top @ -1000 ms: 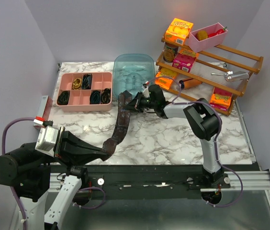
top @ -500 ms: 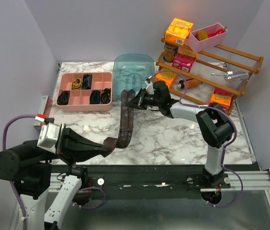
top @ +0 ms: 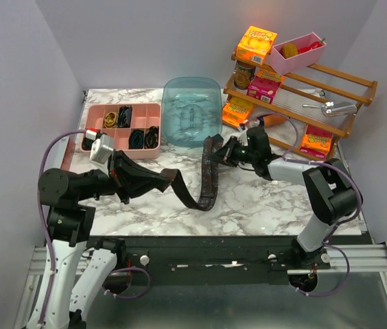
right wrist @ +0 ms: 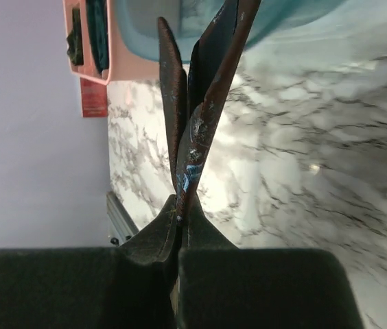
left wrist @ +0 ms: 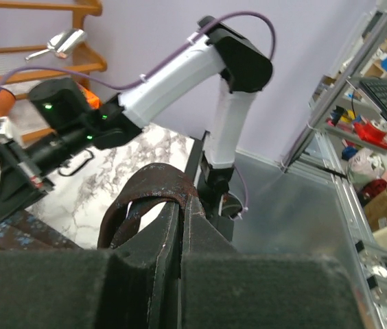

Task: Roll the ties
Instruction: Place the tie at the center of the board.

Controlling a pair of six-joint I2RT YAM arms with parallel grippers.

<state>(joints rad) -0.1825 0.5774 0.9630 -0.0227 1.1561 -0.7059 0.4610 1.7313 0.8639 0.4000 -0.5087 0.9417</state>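
Observation:
A dark brown tie [top: 204,186] hangs in a U-shaped loop between my two grippers, above the marble table [top: 262,199]. My left gripper [top: 168,179] is shut on one end; in the left wrist view the fabric [left wrist: 154,184] arches over the closed fingertips [left wrist: 182,199]. My right gripper [top: 219,152] is shut on the other end by the teal tub; in its wrist view the tie [right wrist: 207,103] runs up from the pinched jaws [right wrist: 182,202]. Several rolled ties [top: 137,139] sit as dark coils in the pink tray [top: 121,148].
A teal plastic tub [top: 192,110] stands upside down behind the tie. A wooden rack [top: 296,89] with boxes, a pink bin and a metal scoop fills the back right. The pink tray is at the back left near the wall.
My left gripper has swung down from the front edge to the mid-left with its tie end. The right gripper moved right. The tie now hangs in a loop instead of stretching long.

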